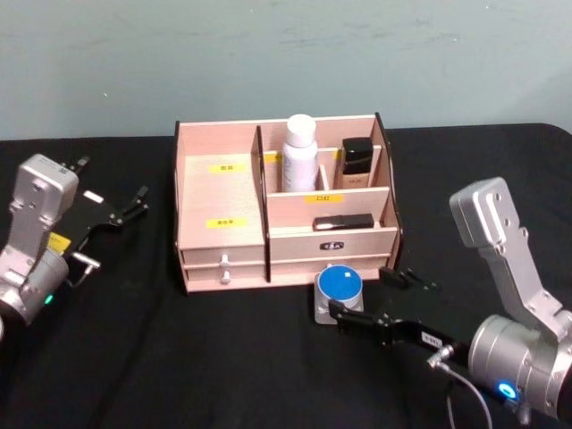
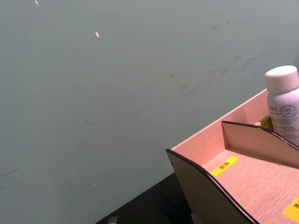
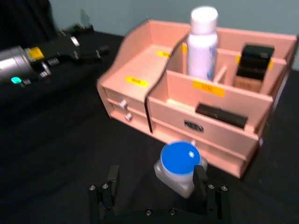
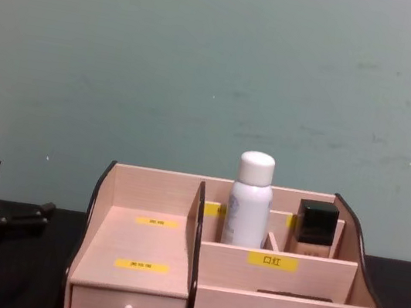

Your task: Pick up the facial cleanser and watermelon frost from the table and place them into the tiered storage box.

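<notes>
The right gripper [image 1: 358, 290] sits low over the black table [image 1: 179, 357], just in front of the tiered storage box [image 1: 222, 234]. Its jaws stand wide open above and short of the blue-lidded watermelon frost jar [image 1: 340, 288]. In the right wrist view one finger [image 3: 201, 179] overlaps the edge of the jar [image 3: 180, 165] without touching it, while the other finger [image 3: 112, 184] is clear of it, so the jar is not gripped. The jar stands upright on the table, just beside the box's lower front edge.

The white facial cleanser bottle [image 1: 299, 152] stands upright in a rear compartment of the box, beside a dark-capped bottle [image 1: 357, 163] in the neighbouring compartment. A flat black item [image 1: 343, 220] lies in the tier below them.

The left gripper [image 1: 114, 189] hangs to the left of the box, apart from it, with its jaws spread and holding nothing.
</notes>
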`<state>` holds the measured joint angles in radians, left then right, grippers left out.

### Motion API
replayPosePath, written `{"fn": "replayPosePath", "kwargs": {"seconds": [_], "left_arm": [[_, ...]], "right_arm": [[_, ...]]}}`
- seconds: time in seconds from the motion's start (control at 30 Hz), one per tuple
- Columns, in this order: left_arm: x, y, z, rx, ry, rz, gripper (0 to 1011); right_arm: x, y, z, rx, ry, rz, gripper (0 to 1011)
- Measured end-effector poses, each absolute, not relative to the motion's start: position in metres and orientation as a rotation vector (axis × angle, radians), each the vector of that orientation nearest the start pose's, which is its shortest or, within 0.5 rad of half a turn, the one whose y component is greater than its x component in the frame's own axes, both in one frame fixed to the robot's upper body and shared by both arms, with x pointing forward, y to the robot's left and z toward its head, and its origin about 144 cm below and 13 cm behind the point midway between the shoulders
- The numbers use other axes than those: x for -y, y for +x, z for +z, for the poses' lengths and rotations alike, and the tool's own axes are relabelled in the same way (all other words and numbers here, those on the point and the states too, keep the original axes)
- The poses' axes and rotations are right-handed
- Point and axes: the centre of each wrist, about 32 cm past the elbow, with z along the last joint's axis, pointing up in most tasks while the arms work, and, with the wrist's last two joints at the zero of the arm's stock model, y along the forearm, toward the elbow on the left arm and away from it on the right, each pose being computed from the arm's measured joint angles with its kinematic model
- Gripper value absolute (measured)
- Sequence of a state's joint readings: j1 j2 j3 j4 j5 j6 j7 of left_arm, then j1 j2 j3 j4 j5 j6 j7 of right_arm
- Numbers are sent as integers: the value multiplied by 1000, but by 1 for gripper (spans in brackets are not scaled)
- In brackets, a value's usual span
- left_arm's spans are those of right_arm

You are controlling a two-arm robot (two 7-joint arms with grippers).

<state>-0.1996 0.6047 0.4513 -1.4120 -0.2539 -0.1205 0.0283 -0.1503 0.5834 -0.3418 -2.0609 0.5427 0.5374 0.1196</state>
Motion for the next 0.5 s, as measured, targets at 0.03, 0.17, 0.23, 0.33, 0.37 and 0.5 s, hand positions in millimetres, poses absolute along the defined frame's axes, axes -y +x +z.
{"fn": "replayPosePath", "kwargs": {"seconds": [0.03, 0.17, 0.23, 0.33, 0.37, 0.5], "left_arm": [[-310, 489, 1140, 285, 304, 1248, 1010], [-310, 489, 1140, 285, 304, 1248, 1010], [-310, 489, 1140, 285, 304, 1248, 1010], [-310, 489, 1140, 285, 304, 1248, 1010], [-310, 489, 1140, 285, 304, 1248, 1010], [-310, 489, 1140, 285, 304, 1248, 1010]], "right_arm": [[227, 378, 1217, -297, -351, -888, 1002], [229, 375, 1210, -320, -381, -905, 1002], [229, 375, 1206, -332, -394, -910, 1003], [229, 376, 1203, -339, -406, -914, 1003], [229, 378, 1201, -340, -412, -916, 1003], [228, 383, 1198, -340, -427, -915, 1002]]}}
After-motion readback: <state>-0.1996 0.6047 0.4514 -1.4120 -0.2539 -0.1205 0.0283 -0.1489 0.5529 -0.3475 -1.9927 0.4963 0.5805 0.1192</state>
